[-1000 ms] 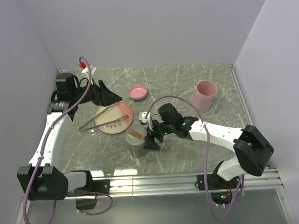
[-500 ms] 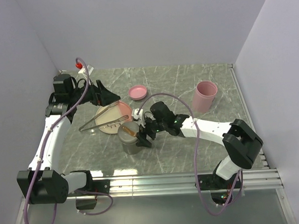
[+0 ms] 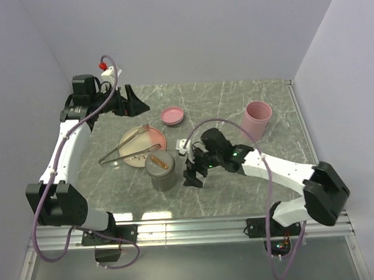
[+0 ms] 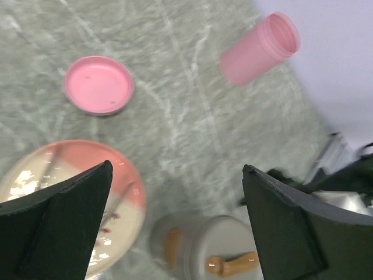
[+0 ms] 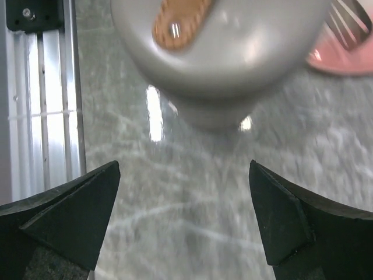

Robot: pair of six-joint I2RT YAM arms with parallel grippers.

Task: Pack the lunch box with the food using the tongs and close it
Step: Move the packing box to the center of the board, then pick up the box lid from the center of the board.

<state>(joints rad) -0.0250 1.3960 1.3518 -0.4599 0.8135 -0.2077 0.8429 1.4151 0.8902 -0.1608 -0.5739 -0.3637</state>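
- The right gripper [image 3: 193, 175] has pulled back from the lunch box [image 3: 161, 175]. A moment ago it was right up against the box. Now it is just beside it, on the side nearer the table's [image 3: 235, 101] right edge.
- Its jaws have opened a bit more. They are spread wide and hold nothing.
- The lunch box has slid a little toward the left edge. It now sits right next to the plate [image 3: 153, 138], on the side nearer the near edge.
- The left gripper [image 3: 131, 104] has moved away toward the far edge. Its jaws are spread wide too, and empty.
- The grey lid with the wooden handle [image 3: 157, 161] is on top of the box, so I think the box is shut. With both arms backing off, the job looks about done.
- I can't see any food pieces. The left wrist view shows only tiny red specks on the plate. I think the food is inside the shut box, but I can't check.
- The tongs [image 3: 125, 144] lie across the plate, with one end poking off toward the left edge. Nobody holds them.
- Counting:
  - one lunch box
  - one pair of tongs
  - one plate
  - one pink cup [image 3: 256, 118] near the right edge
  - one small pink dish [image 3: 172, 115] toward the far edge
  - two arms
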